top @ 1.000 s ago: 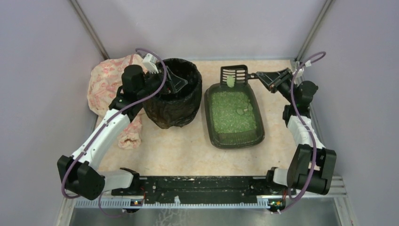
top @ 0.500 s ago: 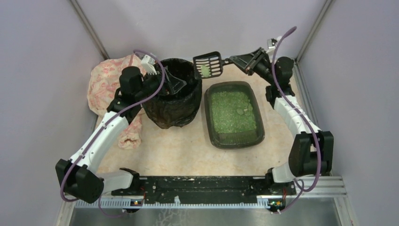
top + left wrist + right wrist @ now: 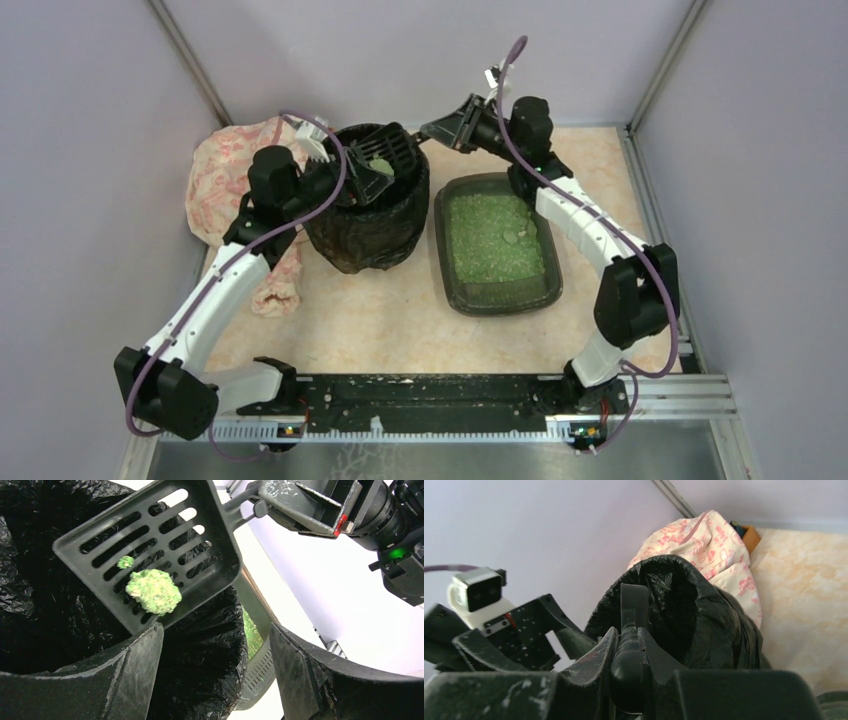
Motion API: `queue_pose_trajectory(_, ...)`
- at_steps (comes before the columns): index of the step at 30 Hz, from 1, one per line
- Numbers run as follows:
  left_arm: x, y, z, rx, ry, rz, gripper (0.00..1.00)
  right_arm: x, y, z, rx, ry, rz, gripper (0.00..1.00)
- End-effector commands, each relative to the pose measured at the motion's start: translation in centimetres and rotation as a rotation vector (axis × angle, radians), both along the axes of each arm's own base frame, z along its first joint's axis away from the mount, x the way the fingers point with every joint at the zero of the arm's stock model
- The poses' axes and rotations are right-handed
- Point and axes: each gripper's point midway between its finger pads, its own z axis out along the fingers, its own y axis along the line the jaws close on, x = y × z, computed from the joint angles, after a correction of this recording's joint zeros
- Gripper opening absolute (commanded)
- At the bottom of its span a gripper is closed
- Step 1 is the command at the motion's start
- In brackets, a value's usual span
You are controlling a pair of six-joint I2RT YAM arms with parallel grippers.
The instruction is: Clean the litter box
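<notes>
The litter box, a shallow dark tray of green litter, lies right of the round bin lined with a black bag. My right gripper is shut on the handle of a black slotted scoop and holds it over the bin's mouth. A green clump lies on the scoop. The right wrist view shows the jaws clamped on the handle. My left gripper is open at the left side of the bin's mouth; in its own view the bag lies between its fingers.
A pink patterned cloth bag lies left of the bin against the left wall. Purple walls with metal corner posts close in the back and sides. A strip of the litter box wall shows past the bin.
My right arm has swung the scoop with the clump left, from over the far end of the litter box to over the bin. The left arm has hardly moved.
</notes>
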Motion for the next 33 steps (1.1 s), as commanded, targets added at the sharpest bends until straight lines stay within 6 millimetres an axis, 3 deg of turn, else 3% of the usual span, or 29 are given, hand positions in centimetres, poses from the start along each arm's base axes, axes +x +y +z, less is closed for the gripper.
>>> queue_pose_trajectory(1,-0.3,0.5,2.0,-0.007,-0.085,0.003,0.83,0.1,1.5,4.0,-0.127,-0.277,-0.059,0.0)
queue_pose_trajectory(8,-0.3,0.8,2.2,-0.004,-0.097,0.011,0.83,-2.6,3.6,6.6,-0.228,-0.58,-0.091,0.0)
queue_pose_trajectory(13,-0.3,0.9,2.3,-0.006,-0.102,0.011,0.82,-4.5,5.4,7.9,-0.275,-0.695,-0.071,0.0)
queue_pose_trajectory(17,-0.4,0.9,2.1,-0.006,-0.101,0.009,0.82,-5.6,5.5,9.7,-0.289,-0.761,-0.106,0.0)
queue_pose_trajectory(28,-0.4,0.7,2.5,-0.022,-0.121,-0.007,0.82,-7.3,2.9,14.4,-0.116,-0.738,-0.131,0.0)
queue_pose_trajectory(31,-0.4,0.6,2.4,-0.024,-0.117,-0.01,0.82,-7.5,0.2,15.9,0.001,-0.691,-0.153,0.0)
queue_pose_trajectory(33,-0.4,0.5,2.3,-0.026,-0.114,-0.016,0.82,-7.1,-3.3,16.7,0.079,-0.661,-0.211,0.0)
